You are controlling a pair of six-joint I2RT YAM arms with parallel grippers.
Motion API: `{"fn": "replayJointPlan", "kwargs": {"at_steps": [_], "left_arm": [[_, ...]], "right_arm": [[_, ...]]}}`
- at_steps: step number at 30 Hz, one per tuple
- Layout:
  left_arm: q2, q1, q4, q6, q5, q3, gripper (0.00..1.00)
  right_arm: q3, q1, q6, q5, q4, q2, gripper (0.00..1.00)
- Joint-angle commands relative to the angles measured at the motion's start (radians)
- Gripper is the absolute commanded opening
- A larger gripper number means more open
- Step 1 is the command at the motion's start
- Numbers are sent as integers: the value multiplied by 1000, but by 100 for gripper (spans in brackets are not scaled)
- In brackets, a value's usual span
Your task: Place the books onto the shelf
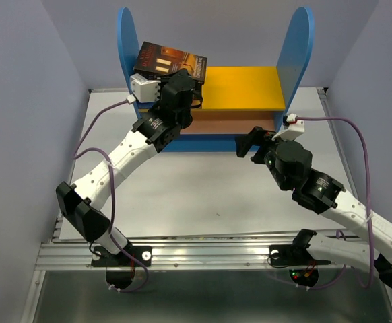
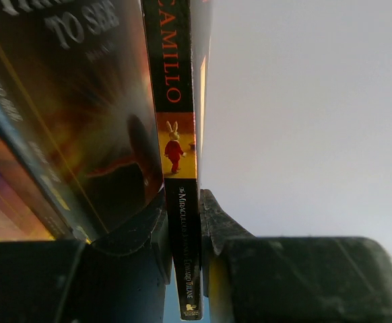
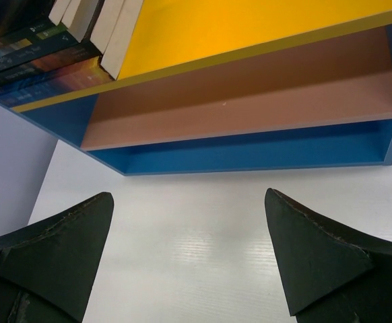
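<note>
The books [image 1: 168, 60] sit leftmost on the shelf [image 1: 246, 87]

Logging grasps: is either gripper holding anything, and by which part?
The left gripper clamps one book, pinching both covers at one end of the spine. The right gripper is open and holds nothing.

- Top view: bright, even overhead light. Soft shadows fall on the table [image 1: 209, 195], and glare spots sit on the rail [image 1: 203, 254].
- Left wrist: unevenly lit. The books [image 2: 68, 121] left of the left fingers [image 2: 213, 219] are blurred, the book [image 2: 181, 134] between them is legible, and the background to their right is washed out.
- Right wrist: the shelf [image 3: 250, 101] is crisp. The table shows a sheen between the dark right fingers [image 3: 54, 256].
</note>
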Motion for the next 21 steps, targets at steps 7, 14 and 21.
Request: {"fn": "replayJointPlan", "kwargs": {"at_steps": [7,14,21], "left_arm": [[20,2,-297,-255,-257,158,0],[26,4,-346,-272,-224,189,81],[11,5,-304,-159,-149,197,97]], "right_arm": [[19,-4,10,2,-6,-4,100],[19,-4,16,-19,-6,8,100],[35,-4,13,-33,-4,22,100]]}}
